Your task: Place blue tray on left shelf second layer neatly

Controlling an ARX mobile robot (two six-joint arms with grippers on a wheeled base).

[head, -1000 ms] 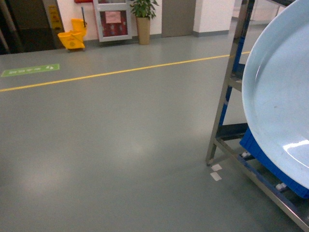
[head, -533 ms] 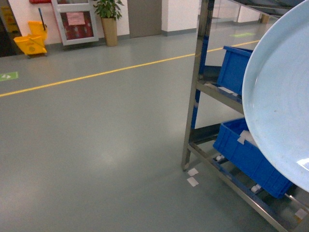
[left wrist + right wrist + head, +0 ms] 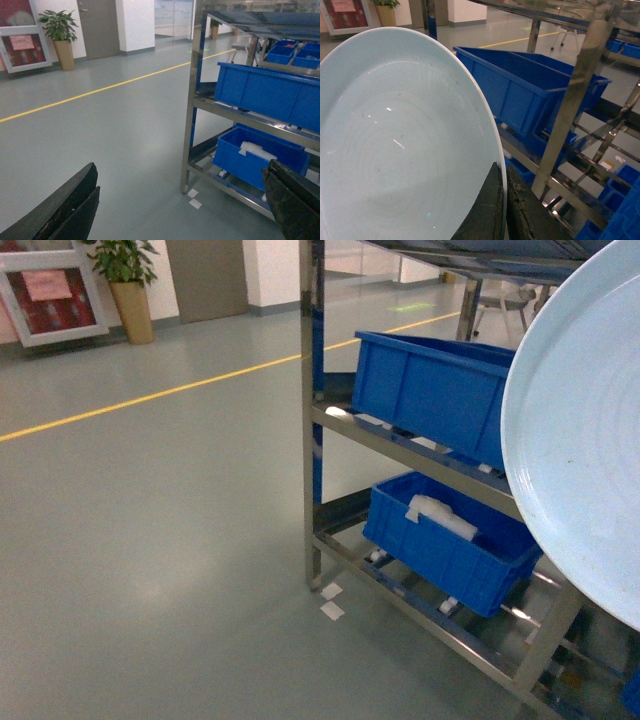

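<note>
The pale blue tray (image 3: 580,440) fills the right edge of the head view, held up on edge in front of the camera. In the right wrist view my right gripper (image 3: 504,200) is shut on the tray's (image 3: 395,140) rim, one finger on each face. The left shelf (image 3: 312,390) is a steel rack just behind the tray. A dark-blue crate (image 3: 430,390) sits on its second level and another (image 3: 450,540) on the bottom level. My left gripper (image 3: 180,210) is open and holds nothing. It hangs over the floor, short of the rack's upright (image 3: 192,100).
Two white tape pieces (image 3: 330,602) lie on the grey floor at the rack's front foot. A yellow line (image 3: 150,395) crosses the floor. A potted plant (image 3: 128,285) and a framed red board (image 3: 50,295) stand by the far wall. More racks with small blue bins (image 3: 295,52) stand beyond.
The head view has swung to the right. The rack and its crates have slid left and further into frame. The tray keeps its place at the right edge.
</note>
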